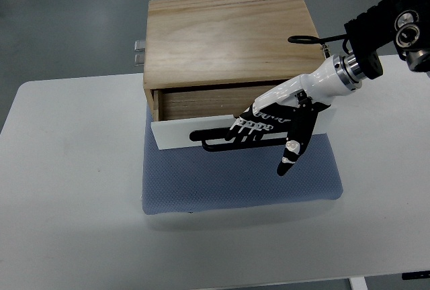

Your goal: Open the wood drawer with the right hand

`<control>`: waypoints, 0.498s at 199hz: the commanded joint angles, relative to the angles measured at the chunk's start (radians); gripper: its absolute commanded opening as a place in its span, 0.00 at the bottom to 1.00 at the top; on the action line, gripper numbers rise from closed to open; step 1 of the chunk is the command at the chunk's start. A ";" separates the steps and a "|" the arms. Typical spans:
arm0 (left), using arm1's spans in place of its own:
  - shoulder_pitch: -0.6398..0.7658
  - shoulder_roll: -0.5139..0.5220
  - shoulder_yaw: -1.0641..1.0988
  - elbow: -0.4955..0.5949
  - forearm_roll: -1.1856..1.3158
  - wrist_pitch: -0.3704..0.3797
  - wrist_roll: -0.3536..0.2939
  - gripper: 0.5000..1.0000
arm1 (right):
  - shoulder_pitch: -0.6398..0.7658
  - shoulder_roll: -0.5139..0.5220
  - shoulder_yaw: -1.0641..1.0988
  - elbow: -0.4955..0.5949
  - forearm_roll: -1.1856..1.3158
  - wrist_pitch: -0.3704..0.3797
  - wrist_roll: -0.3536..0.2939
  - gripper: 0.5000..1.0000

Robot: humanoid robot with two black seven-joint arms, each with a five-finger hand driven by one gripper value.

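The wood box (228, 41) sits on a blue mat (242, 182) on the white tabletop (67, 169). Its drawer (176, 132) is pulled out a little. The right robot hand (269, 125) curls its fingers (250, 126) around the black handle (215, 140), thumb pointing down.

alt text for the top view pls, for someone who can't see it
The robot's right hand hooks its fingers over the black handle of a partly open white-fronted drawer in a wood box. The box sits on a blue mat on a white table.
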 commanded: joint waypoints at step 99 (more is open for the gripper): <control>-0.001 0.000 0.000 0.000 0.000 0.000 0.000 1.00 | 0.027 -0.158 0.189 0.013 0.008 0.021 0.003 0.86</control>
